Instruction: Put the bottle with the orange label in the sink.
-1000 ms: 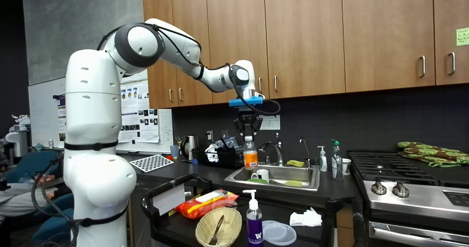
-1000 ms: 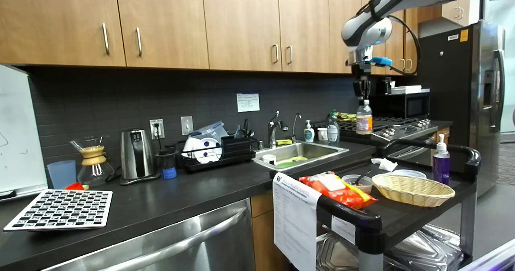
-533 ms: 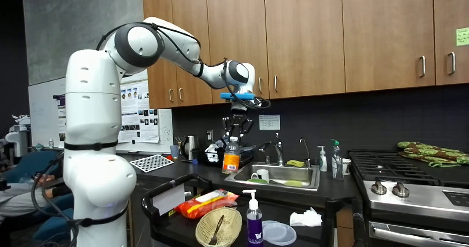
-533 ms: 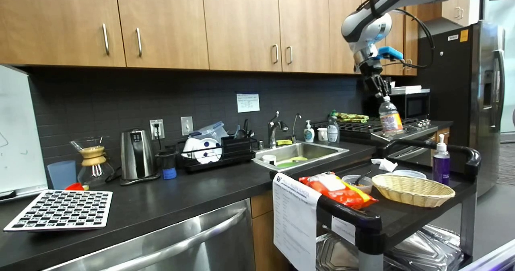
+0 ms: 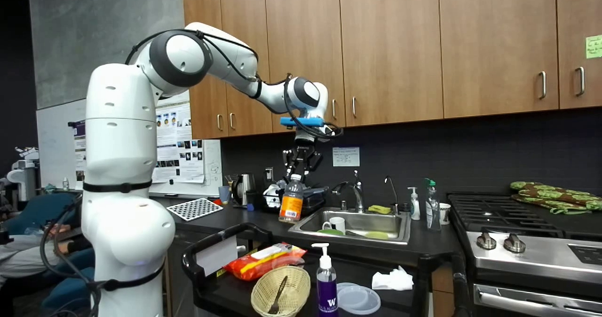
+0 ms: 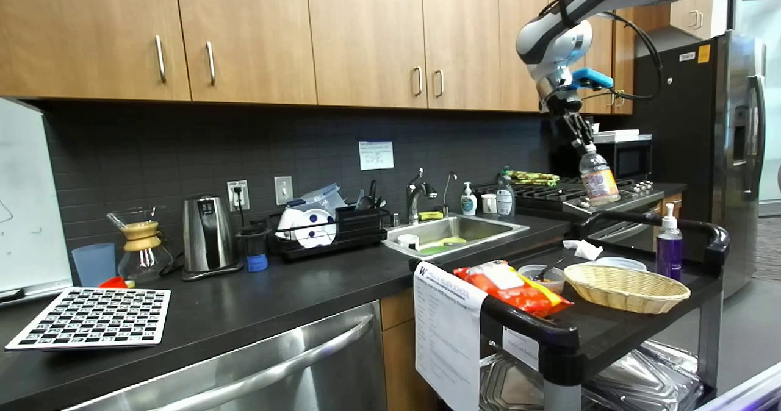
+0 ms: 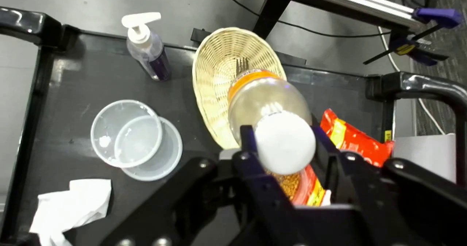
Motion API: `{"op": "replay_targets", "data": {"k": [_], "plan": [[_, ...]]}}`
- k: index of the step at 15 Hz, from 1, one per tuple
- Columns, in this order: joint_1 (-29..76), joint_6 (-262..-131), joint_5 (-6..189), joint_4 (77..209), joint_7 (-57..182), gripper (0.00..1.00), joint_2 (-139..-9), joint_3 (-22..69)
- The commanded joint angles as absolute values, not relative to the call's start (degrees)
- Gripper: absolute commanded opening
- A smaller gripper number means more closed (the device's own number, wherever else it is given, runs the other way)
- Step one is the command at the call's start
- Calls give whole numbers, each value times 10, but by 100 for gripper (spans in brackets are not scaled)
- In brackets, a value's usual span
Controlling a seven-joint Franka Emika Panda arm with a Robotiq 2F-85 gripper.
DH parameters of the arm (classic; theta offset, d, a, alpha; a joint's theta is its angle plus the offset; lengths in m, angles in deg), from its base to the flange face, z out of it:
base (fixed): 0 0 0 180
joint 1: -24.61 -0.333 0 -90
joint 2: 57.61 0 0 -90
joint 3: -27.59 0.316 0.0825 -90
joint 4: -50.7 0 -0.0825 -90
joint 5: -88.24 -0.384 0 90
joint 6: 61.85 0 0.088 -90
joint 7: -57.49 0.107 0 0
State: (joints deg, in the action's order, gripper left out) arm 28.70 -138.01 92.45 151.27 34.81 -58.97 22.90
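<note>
Though aslant, bottle (image 6: 599, 178) outside sink rim (image 6: 514, 227).

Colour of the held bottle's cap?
White. The bottle cap shows best in the wrist view.

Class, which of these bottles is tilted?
The bottle with the orange label, held aloft by the gripper; the purple pump bottle, white pump bottle and green-topped bottle stand upright.
</note>
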Motion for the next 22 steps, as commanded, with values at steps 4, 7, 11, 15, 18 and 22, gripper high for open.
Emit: {"op": "replay_targets", "data": {"k": [4,7,11,15,18,22], "plan": [[282,-1600,939,1400,339,14,-710,245],[268,-1651,963,1296,337,14,-769,261],[258,-1661,991,1270,340,40,-776,276],[231,-1649,1009,1216,336,63,-789,275],[236,-1648,1009,1214,332,64,-794,273],[236,-1648,1009,1211,331,64,-796,273]]}}
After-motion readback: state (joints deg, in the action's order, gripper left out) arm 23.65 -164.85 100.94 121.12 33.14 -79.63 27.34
